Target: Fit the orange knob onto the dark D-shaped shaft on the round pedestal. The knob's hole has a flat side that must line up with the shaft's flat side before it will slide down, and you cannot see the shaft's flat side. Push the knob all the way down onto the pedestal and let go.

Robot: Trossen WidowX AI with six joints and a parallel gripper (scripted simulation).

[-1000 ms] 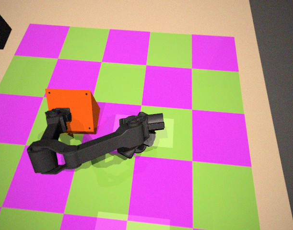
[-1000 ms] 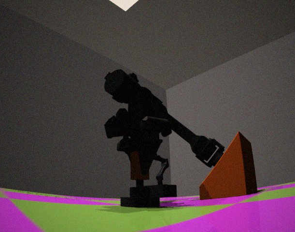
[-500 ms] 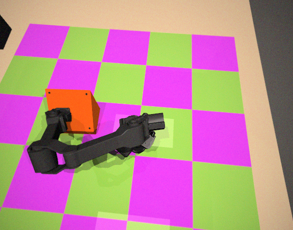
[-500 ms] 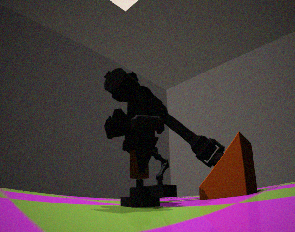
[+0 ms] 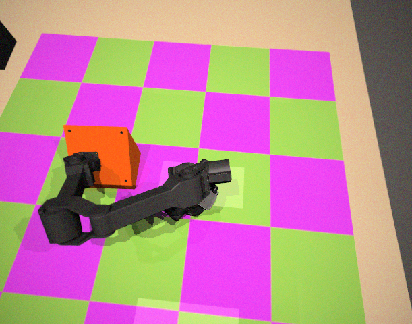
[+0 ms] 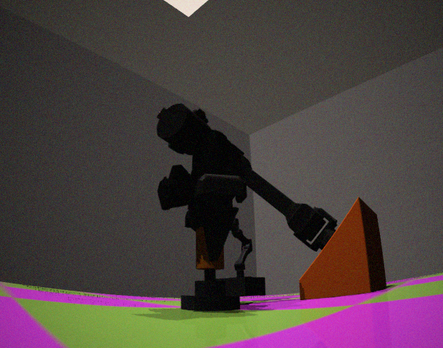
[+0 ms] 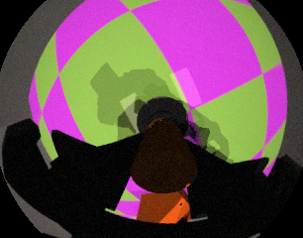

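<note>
The orange knob (image 6: 200, 251) (image 7: 163, 161) is upright and looks dark brown in the wrist view. My gripper (image 6: 211, 252) (image 7: 162, 139) points down and is shut on the knob. A short length of the dark shaft (image 6: 209, 275) shows between the knob's lower edge and the round pedestal (image 6: 217, 290) (image 7: 161, 106). The knob's lower edge stands above the pedestal, in line with the shaft. Whether the shaft's tip is inside the hole cannot be told. The shaft's flat side is hidden. In the top view the arm hides knob and pedestal.
An orange wedge (image 5: 110, 144) (image 6: 345, 262) (image 7: 153, 205) with a sloped face stands beside the pedestal, with part of the arm over it. A dark block (image 6: 255, 286) with a thin jointed part (image 6: 245, 251) shows beside the pedestal. A black object (image 5: 0, 45) is at the far left corner.
</note>
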